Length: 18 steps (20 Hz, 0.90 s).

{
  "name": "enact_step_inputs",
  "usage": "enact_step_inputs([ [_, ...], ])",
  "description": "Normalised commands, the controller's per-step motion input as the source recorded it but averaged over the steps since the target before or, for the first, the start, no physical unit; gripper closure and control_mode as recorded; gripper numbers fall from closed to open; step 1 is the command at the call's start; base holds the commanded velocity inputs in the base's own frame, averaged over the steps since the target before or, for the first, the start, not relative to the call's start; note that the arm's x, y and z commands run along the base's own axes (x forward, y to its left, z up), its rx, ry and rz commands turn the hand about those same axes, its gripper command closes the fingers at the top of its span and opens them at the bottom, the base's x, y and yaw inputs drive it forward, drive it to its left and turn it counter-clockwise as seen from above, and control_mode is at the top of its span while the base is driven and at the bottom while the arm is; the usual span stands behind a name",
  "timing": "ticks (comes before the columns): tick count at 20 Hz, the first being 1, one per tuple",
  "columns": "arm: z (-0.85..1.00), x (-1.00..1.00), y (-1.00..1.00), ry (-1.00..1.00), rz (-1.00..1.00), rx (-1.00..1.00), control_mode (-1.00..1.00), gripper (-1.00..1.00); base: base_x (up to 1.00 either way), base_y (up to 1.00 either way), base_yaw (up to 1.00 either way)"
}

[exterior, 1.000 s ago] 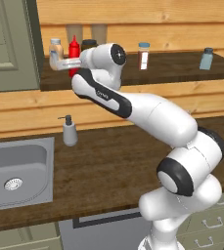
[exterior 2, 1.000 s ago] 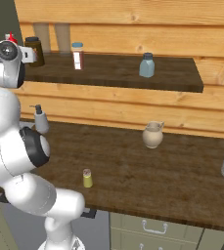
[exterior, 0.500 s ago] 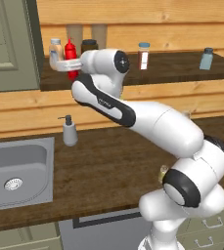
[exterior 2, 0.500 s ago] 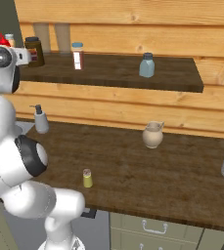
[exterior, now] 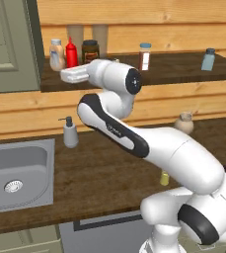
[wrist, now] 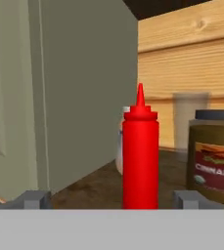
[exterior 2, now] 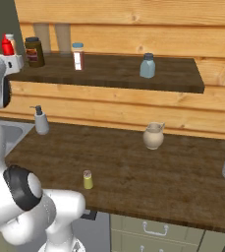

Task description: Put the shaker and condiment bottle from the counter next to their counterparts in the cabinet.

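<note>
Hand view: condiment bottle [wrist: 140, 156] between open tool [wrist: 109, 199] tips

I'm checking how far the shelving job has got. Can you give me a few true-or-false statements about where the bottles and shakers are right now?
1. The red condiment bottle stands upright on the cabinet shelf. True.
2. The fingers clamp the red bottle. False: they stand apart on either side of it.
3. The yellow-green shaker is on the counter. True.
4. The pale blue shaker lies tipped over. False: it stands upright on the shelf.
</note>
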Motion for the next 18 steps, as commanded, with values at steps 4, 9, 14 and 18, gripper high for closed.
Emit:
enact_step_inputs([
  [4, 0.22, -0.63, -0.39, 0.00, -0.18, 0.08, -1.00, -1.00, 0.00, 0.00, 0.00],
  [9, 0.17, -0.47, -0.50, 0.05, -0.28, 0.15, -1.00, -1.00, 0.00, 0.00, 0.00],
  [14, 0.01, -0.56, -0.46, 0.03, -0.29, 0.16, -1.00, -1.00, 0.00, 0.00, 0.00],
  [18, 0.00, -0.55, -0.38, 0.00, -0.31, 0.16, -1.00, -1.00, 0.00, 0.00, 0.00],
])
